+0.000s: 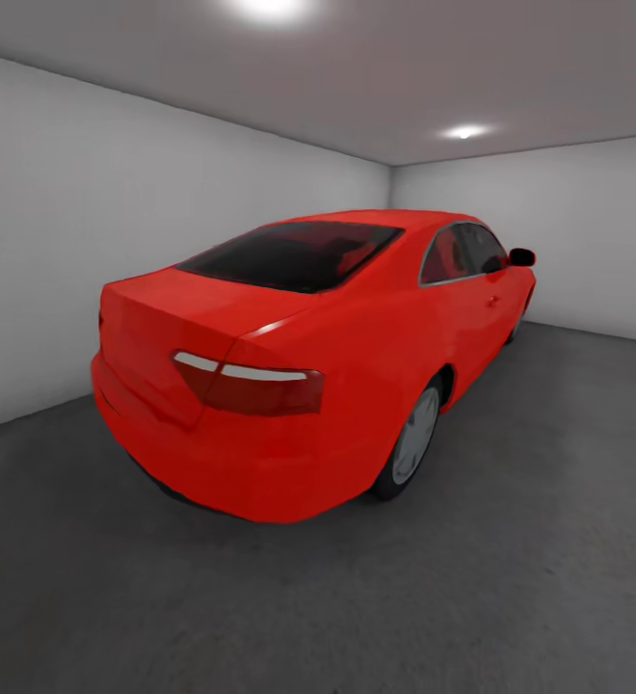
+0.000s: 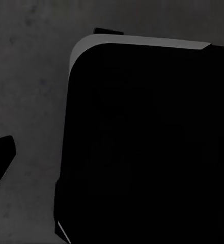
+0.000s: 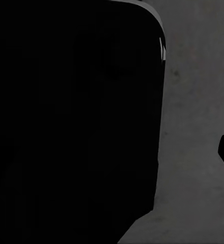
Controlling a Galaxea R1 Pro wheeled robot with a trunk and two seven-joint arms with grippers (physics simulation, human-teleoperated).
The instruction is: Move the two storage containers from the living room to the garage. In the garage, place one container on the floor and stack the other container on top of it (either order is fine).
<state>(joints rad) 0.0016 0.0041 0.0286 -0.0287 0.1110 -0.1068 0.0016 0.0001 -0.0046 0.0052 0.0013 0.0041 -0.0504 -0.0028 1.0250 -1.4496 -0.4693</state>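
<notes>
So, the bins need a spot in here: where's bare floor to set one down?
Bare concrete floor spreads right of the red car and in front of its rear bumper. The strip between the car and the left wall is tighter.

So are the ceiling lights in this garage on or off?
On. Two round ceiling lights glow bright white, and the red car and grey floor are well lit.

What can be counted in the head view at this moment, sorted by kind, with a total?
Red car: 1
Lit round ceiling lights: 2
White walls: 2
Dark grey concrete floor: 1
Total: 6
</notes>
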